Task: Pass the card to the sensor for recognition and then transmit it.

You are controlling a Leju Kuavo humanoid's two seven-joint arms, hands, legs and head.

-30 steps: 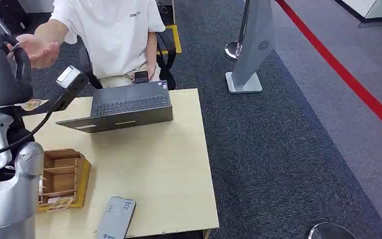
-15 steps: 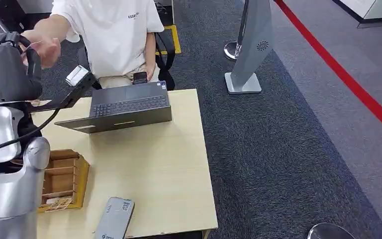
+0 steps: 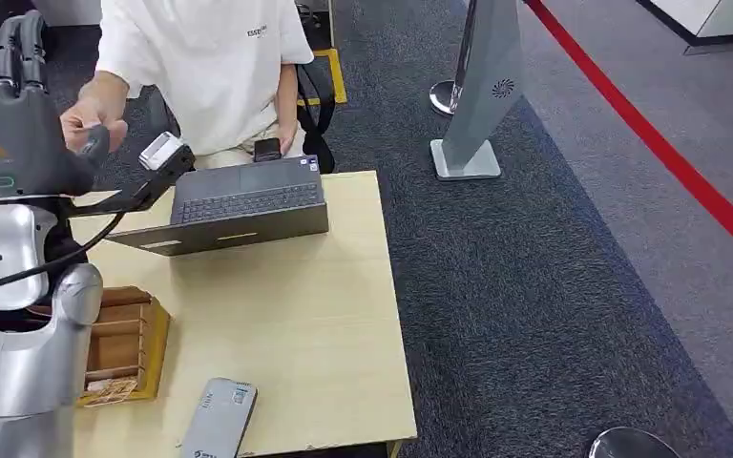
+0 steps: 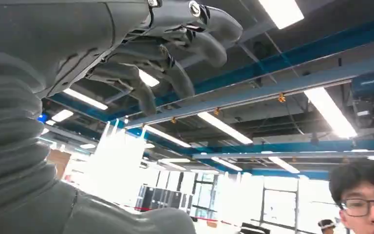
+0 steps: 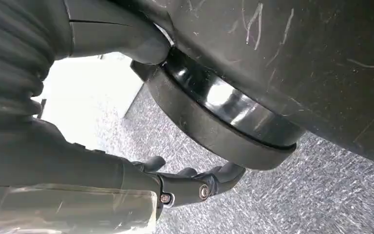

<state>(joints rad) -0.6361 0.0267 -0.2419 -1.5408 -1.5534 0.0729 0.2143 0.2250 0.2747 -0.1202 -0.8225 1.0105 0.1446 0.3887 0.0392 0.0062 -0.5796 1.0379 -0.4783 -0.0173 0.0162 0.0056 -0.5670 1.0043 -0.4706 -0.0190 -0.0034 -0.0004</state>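
Note:
My left hand [image 3: 8, 119] is raised at the far left of the table, its fingers [image 3: 10, 52] pointing up. In the left wrist view those fingers [image 4: 168, 53] are loosely bent with nothing between them. A seated person's closed hand [image 3: 95, 113] touches the thumb side of my left hand. I cannot make out a card there. The grey sensor [image 3: 219, 422] lies flat at the table's near edge. My right hand [image 5: 195, 184] hangs low over grey carpet, holding nothing.
A wooden card box [image 3: 126, 345] with cards at its near end [image 3: 110, 389] sits by my left arm. An open laptop [image 3: 239, 202] stands at the table's [image 3: 324, 324] far side, before the person in a white shirt [image 3: 215, 72]. A grey stand [image 3: 485, 95] rises on the carpet.
My left hand has risen and its fingers have straightened upward. The person's hand went from open palm to closed and now sits against my hand's thumb side.

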